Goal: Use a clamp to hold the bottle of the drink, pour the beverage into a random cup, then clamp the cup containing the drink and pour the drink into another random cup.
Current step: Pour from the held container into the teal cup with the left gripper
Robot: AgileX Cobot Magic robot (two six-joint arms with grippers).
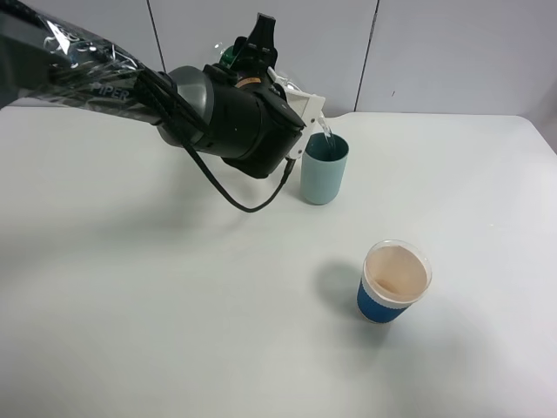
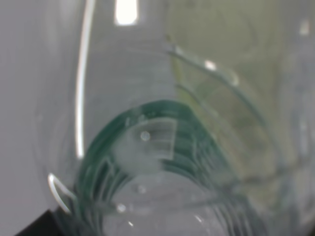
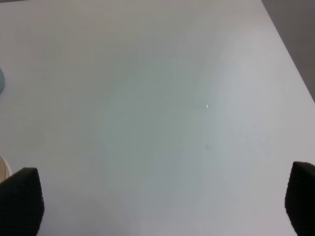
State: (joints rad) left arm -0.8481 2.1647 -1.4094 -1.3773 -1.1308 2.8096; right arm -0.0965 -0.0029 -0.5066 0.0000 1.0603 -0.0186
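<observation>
text: "PIPER" | on: left arm [image 1: 122, 87] | other text: none legible

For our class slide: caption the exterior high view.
Left end effector pours from clear plastic bottle into tall pale-teal cup.

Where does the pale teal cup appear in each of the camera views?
Exterior high: the pale teal cylindrical cup stands upper centre, under the clear plastic bottle's mouth.
Left wrist: cannot tell; only a blurred green ring shows through the bottle.
Right wrist: only a pale sliver at the frame edge.
Shared landmark: the white table.
</observation>
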